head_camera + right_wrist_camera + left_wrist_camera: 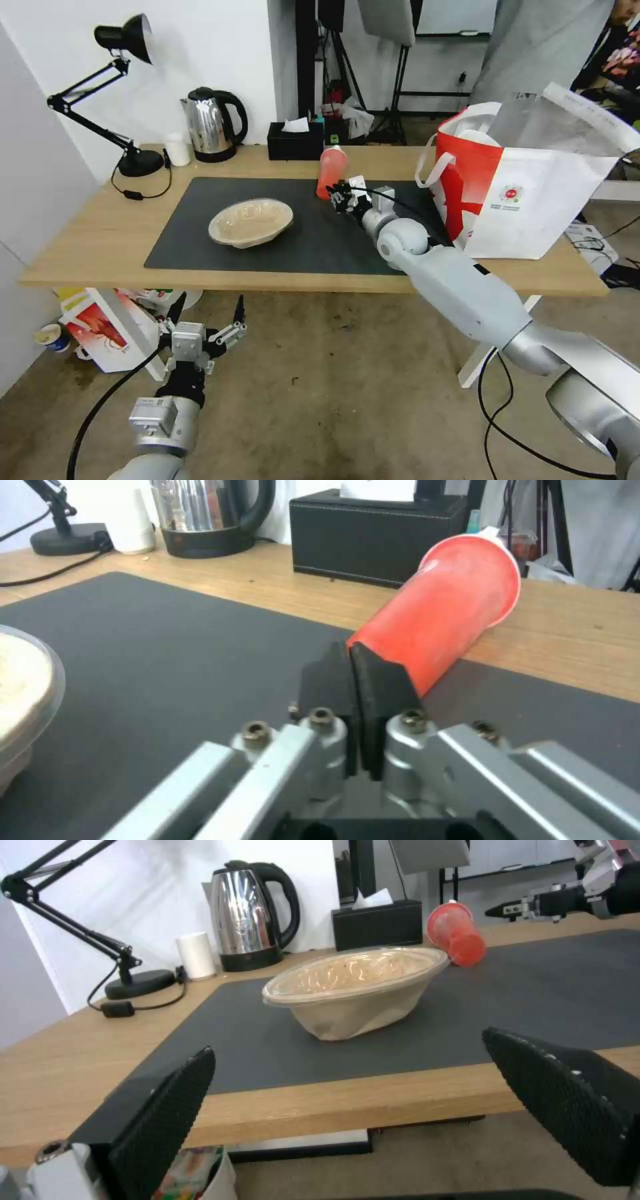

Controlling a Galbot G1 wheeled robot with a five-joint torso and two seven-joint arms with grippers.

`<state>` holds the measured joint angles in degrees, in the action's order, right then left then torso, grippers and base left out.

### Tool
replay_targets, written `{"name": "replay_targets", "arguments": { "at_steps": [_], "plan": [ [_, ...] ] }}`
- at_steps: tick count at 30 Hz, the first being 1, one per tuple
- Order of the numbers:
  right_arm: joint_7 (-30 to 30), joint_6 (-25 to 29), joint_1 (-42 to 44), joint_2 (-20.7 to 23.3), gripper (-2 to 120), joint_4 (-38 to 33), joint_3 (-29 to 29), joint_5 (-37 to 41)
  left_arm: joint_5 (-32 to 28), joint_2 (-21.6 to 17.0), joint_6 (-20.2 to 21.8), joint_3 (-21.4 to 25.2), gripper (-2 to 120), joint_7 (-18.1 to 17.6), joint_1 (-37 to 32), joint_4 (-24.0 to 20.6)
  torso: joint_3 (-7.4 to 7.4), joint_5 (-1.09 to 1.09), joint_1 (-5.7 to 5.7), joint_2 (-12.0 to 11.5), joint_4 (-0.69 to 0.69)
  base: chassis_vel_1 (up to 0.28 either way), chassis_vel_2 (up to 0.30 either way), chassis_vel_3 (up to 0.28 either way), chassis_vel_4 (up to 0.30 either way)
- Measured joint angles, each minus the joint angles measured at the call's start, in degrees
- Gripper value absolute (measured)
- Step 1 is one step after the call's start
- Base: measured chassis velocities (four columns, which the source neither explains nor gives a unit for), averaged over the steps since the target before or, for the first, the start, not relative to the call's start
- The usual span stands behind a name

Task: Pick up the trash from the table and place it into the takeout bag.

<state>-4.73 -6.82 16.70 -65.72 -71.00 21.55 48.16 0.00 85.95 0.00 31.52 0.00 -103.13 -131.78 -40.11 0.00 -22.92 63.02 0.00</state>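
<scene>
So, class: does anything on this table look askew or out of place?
Yes: the red cup lies tipped on its side at the mat's far edge, lid end towards the tissue box. No spill shows. The right gripper, fingers shut, sits at its base. The beige dish sits flat. The left gripper hangs open below the table.

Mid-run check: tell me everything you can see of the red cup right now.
The red cup is a tapered, matte, paper-looking cup with a white lid at its wide end. It lies tipped on its side, its narrow base on the dark mat and its wide end over the bare table, in front of the tissue box. The right gripper, fingers pressed together, sits right at its base; actual contact is unclear. Nothing else touches it.
</scene>
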Motion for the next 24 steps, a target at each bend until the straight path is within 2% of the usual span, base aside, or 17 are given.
{"name": "replay_targets", "arguments": {
  "at_steps": [8,24],
  "plan": [
    [0.1,0.1,0.1,0.6,0,-1.2,0.0,0.0,0.0,0.0,0.0,0.0,100,0.0,0.0,0.0,0.0,-0.01,0.0,0.0,-0.01,0.0,0.0,0.0,0.0],
    [-1.7,-1.3,0.7,3.7,0,-8.0,-0.1,0.0,0.0,0.0,0.0,0.0,100,0.0,0.0,0.0,0.0,0.0,0.0,0.0,-0.01,0.0,0.0,0.0,0.0]
  ]
}}
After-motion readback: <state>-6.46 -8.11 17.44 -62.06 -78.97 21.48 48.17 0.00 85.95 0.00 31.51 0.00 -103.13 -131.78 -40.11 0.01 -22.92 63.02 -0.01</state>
